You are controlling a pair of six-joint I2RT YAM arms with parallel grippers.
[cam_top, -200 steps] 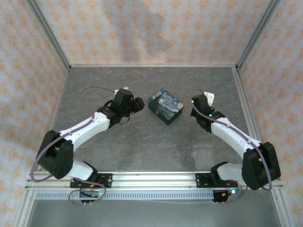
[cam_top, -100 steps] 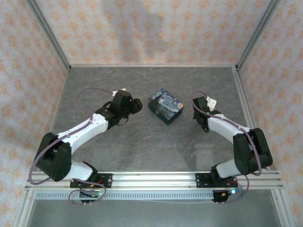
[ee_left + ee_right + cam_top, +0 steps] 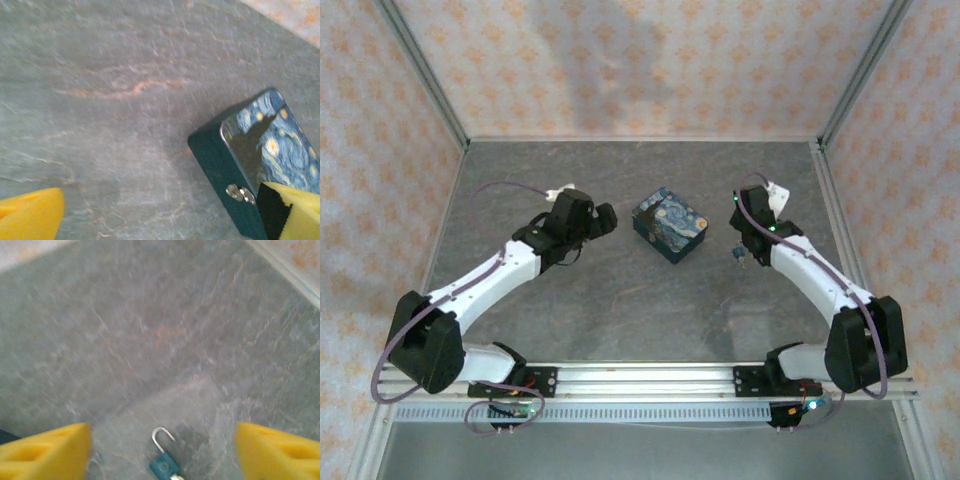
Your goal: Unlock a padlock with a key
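Right gripper [image 3: 162, 442], clenched a second ago, now spread wide. Small teal padlock [image 3: 164, 462] lies released on table [image 3: 150, 315] between yellow fingers [image 3: 50, 450], shackle apparently sprung. Left gripper [image 3: 160, 215] widens too, empty, beside starry-night box [image 3: 260, 145]. Key not discernible; unlocking likely done.

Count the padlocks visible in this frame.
1: a small teal padlock lies on the table under the open right gripper, right of the painted box. Another could be hidden inside the box.
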